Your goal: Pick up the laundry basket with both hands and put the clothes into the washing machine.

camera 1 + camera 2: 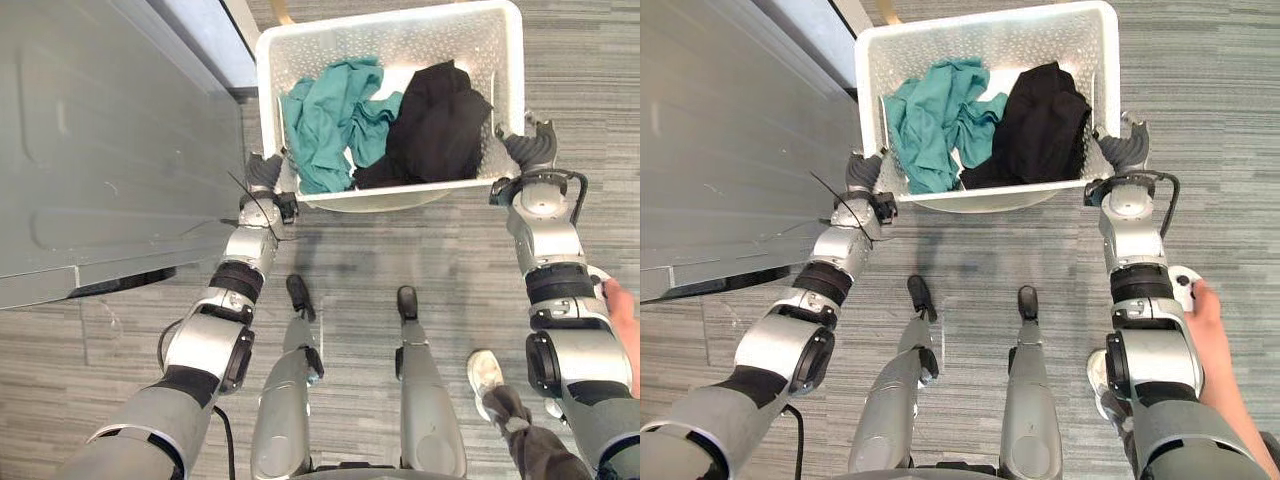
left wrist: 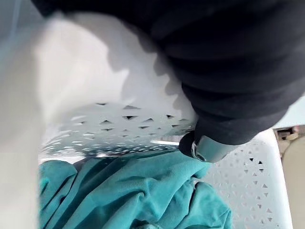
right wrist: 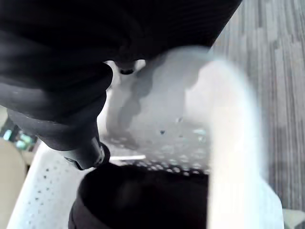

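Note:
A white perforated laundry basket [image 1: 392, 198] sits on a chair in front of me, held at its two short sides. Inside lie teal clothes [image 1: 325, 115] on the left and black clothes [image 1: 440, 125] on the right. My left hand [image 1: 264, 172] grips the left rim near the front corner. In the left wrist view its thumb [image 2: 209, 145] hooks over the wall [image 2: 119, 124] above the teal cloth [image 2: 133, 191]. My right hand [image 1: 530, 148] grips the right rim, and its thumb [image 3: 86, 155] reaches inside beside the black cloth [image 3: 143, 195].
The grey washing machine [image 1: 100, 150] takes up the left side, its edge close to the basket's left corner. A person's hand [image 1: 1210, 320] holds a white controller beside my right forearm, and a shoe [image 1: 487, 372] stands by my right leg. Grey plank floor lies to the right of the basket.

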You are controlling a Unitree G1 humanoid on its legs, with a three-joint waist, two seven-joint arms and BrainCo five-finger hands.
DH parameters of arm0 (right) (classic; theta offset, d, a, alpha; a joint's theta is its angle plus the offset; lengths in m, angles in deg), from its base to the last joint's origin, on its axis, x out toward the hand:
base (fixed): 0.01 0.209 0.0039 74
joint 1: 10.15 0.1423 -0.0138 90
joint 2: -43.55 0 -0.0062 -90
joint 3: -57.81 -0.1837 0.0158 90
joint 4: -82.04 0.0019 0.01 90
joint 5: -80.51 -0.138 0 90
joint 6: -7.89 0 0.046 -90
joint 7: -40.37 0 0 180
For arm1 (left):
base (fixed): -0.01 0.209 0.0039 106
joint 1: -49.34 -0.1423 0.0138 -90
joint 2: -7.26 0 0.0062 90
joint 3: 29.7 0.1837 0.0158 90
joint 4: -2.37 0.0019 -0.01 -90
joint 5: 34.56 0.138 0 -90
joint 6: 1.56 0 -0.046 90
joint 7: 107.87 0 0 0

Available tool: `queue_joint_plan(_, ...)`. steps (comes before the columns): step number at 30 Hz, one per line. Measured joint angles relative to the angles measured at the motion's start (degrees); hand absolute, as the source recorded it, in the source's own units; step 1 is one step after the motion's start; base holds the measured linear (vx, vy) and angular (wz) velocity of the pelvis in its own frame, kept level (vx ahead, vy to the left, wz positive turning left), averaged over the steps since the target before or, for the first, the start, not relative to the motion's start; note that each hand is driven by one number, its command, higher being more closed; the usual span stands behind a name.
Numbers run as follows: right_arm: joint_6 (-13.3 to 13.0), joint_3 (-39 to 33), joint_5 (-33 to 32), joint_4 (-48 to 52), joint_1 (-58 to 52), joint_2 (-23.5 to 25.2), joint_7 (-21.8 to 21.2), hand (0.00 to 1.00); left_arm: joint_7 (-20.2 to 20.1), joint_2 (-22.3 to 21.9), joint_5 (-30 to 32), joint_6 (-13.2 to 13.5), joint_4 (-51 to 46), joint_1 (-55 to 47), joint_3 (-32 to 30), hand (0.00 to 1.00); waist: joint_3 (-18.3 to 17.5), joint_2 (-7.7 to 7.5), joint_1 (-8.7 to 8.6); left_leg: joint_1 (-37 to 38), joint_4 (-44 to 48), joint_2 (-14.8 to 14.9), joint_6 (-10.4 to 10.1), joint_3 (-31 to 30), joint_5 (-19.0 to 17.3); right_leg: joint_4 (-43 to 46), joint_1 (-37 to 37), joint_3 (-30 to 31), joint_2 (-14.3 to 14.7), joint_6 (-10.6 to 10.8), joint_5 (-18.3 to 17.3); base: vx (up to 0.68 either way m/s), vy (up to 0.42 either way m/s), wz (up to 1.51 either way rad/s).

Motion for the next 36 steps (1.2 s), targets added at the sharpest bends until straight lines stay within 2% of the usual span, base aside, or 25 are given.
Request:
queue_joint_plan(2, 0.0, -0.3, 0.0, 0.0, 0.0, 0.0, 0.1, 0.0, 0.4, -0.2, 0.3, -0.7, 0.1, 0.8, -0.1, 0.0, 0.2, -0.39, -0.33, 0.0, 0.1, -0.4, 0.1, 1.0, 0.1, 0.0, 0.0, 0.1, -0.5, 0.2, 0.2, -0.05, 0.045, 0.08)
queue_joint_plan(5, -0.6, -0.9, -1.5, 0.0, 0.0, 0.2, 0.5, 0.0, 1.3, -0.4, 0.3, -1.3, 0.3, 0.8, -0.2, 0.0, 0.2, -0.4, -0.21, 0.1, 0.4, -0.7, 2.3, 1.5, 2.1, 0.1, 0.0, 0.3, -0.8, 0.3, 0.2, -0.01, 0.028, -0.01)
queue_joint_plan(8, -1.2, -0.9, -1.6, 0.0, 0.0, 0.3, 1.1, 0.0, 1.3, -0.4, 0.5, -1.4, 1.0, 0.8, -1.3, 0.0, 0.2, -0.4, 0.03, 0.3, 0.4, -0.8, 3.2, 1.5, 2.9, 0.4, 0.0, 0.2, -0.9, 0.3, 0.1, 0.0, 0.0, 0.0)
queue_joint_plan(11, -1.4, -0.9, -1.7, 0.0, -0.3, 0.6, 1.1, 0.0, 1.4, -0.5, 1.1, -1.8, 2.0, 0.8, -1.7, 0.0, 0.2, -0.4, 0.06, 0.8, 0.4, -0.9, 3.3, 1.5, 3.2, 1.7, 0.0, 0.2, -0.9, 0.4, -0.4, 0.02, -0.005, 0.03)
queue_joint_plan(12, -1.5, -0.9, -1.7, 0.0, -0.6, 0.6, 1.1, 0.0, 1.4, -0.6, 1.8, -2.2, 2.3, 0.8, -1.9, 0.0, 0.2, -0.42, -0.07, 1.0, 0.4, -1.0, 2.2, 1.4, 4.0, 2.4, 0.0, 0.0, -0.9, 0.3, -0.4, 0.02, -0.016, 0.08)
queue_joint_plan(15, -1.9, -1.1, -2.0, 0.9, -2.1, 1.0, 1.4, 0.0, 1.6, -1.0, 2.5, -2.6, 2.4, 0.2, -2.0, 0.0, 0.3, -0.52, 0.11, 1.8, 0.4, -1.0, 2.0, 1.0, 4.1, 3.9, 0.3, -0.2, -0.9, 0.0, -1.4, 0.01, -0.025, 0.05)
queue_joint_plan(21, -2.2, -2.0, -1.6, 15.2, -13.9, 4.4, 1.5, 0.0, 2.5, -3.0, 4.7, -3.0, 2.1, -5.0, -1.9, 0.0, 0.4, -1.04, -0.07, 4.5, 0.4, -1.1, 2.0, 0.2, 4.1, 6.8, 2.0, -0.6, -1.1, 0.2, -3.7, -0.01, -0.035, 0.06)
queue_joint_plan(23, -2.2, -2.8, -1.0, 19.9, -18.5, 6.0, 1.6, 0.0, 2.5, -4.4, 4.7, -3.2, -0.1, -8.2, -1.8, 0.0, 0.4, -1.25, -0.13, 5.2, 0.3, -1.1, 1.3, -0.6, 2.8, 7.7, 2.7, -1.5, -1.2, 0.1, -4.6, -0.01, -0.035, 0.18)
queue_joint_plan(26, -2.4, -5.5, 0.1, 26.5, -25.9, 8.6, 1.7, 0.0, 2.5, -6.0, 4.8, -3.7, -5.1, -14.8, -1.6, 0.0, 0.5, -2.32, -0.14, 7.1, 0.3, -2.1, 1.8, -1.1, 2.1, 9.4, 4.1, -1.6, -2.1, 0.7, -5.9, 0.0, -0.02, 0.14)
queue_joint_plan(31, -3.7, -11.0, 3.4, 34.0, -37.5, 12.3, 2.7, 0.0, 2.4, -6.5, 7.4, -3.6, -17.0, -27.5, -1.3, 0.0, 0.4, -2.45, -0.33, 10.2, 0.4, -4.3, 2.1, -2.9, 1.9, 10.2, 7.6, -2.1, -4.0, 1.9, -7.6, 0.04, -0.006, 0.18)
queue_joint_plan(34, -4.2, -12.8, 5.0, 34.7, -41.1, 13.7, 2.7, 0.0, 2.3, -6.3, 8.4, -3.4, -22.8, -33.7, -1.4, 0.0, 0.2, -2.44, -0.36, 10.8, 0.4, -4.5, 2.1, -4.0, 1.9, 9.7, 9.1, -3.0, -4.1, 1.9, -7.8, 0.04, -0.016, 0.15)
queue_joint_plan(36, -4.2, -13.8, 5.9, 35.6, -43.9, 14.5, 2.7, 0.0, 1.6, -6.6, 9.1, -2.9, -27.1, -39.4, -1.5, 0.0, 0.0, -2.48, -0.2, 11.9, 0.4, -4.7, 3.0, -4.2, 1.3, 9.1, 10.5, -3.2, -4.1, 2.0, -7.9, 0.04, -0.015, 0.05)
